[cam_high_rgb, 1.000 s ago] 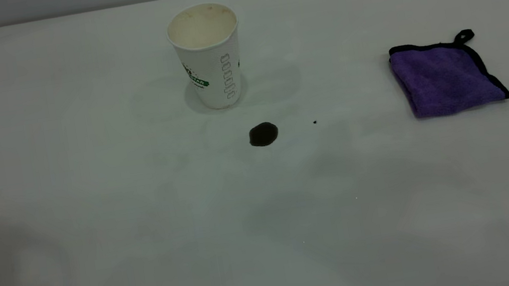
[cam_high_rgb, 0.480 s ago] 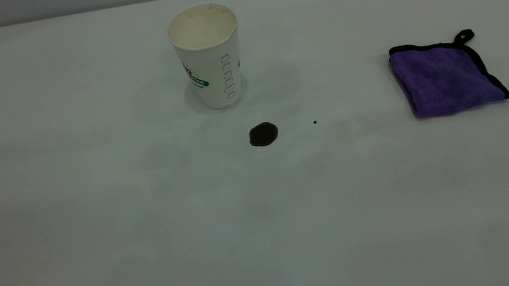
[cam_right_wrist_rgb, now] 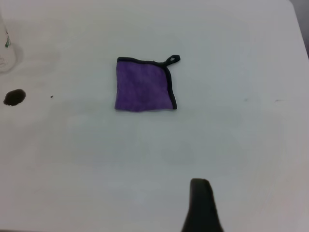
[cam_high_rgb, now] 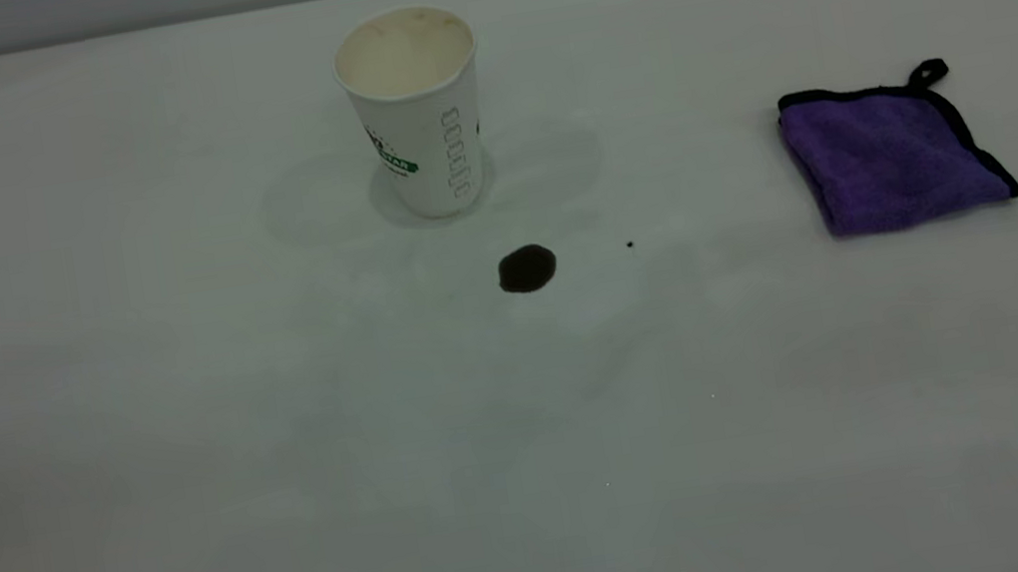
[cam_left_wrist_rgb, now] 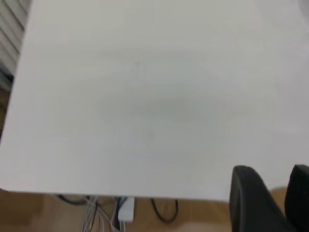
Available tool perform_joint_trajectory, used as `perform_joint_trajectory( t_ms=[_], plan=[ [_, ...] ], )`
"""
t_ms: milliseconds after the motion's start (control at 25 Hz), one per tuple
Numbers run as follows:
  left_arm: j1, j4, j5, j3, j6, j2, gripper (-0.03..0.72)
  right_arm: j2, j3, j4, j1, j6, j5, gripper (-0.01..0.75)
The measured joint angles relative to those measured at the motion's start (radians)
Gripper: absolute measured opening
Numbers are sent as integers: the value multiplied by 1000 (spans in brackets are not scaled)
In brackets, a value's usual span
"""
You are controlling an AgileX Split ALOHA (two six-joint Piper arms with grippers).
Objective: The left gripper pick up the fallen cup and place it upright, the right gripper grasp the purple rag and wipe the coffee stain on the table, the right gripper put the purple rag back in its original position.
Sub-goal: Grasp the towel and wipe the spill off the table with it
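Observation:
The white paper cup (cam_high_rgb: 415,110) with the green band stands upright at the back centre of the table (cam_high_rgb: 194,474). The dark brown coffee stain (cam_high_rgb: 527,268) lies just in front of it, to its right. The purple rag (cam_high_rgb: 893,155) lies flat at the right, apart from the stain; it also shows in the right wrist view (cam_right_wrist_rgb: 143,84), with the stain (cam_right_wrist_rgb: 14,96) off to one side. Neither gripper shows in the exterior view. My left gripper (cam_left_wrist_rgb: 275,179) is partly closed over the table's edge. My right gripper (cam_right_wrist_rgb: 200,200) hangs well back from the rag, only partly in view.
A tiny black speck (cam_high_rgb: 630,245) lies right of the stain. The table's edge, with the wood floor and cables (cam_left_wrist_rgb: 120,210) below it, shows in the left wrist view.
A dark shadow on the table's lower left has faded away. The cup, stain and rag have not moved.

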Motion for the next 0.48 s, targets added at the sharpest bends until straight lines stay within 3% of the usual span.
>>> perform_joint_trajectory(
  t_ms=[480],
  plan=[
    [14, -24, 9, 0, 20, -75, 239, 0, 0, 0, 0, 0, 0, 588]
  ],
)
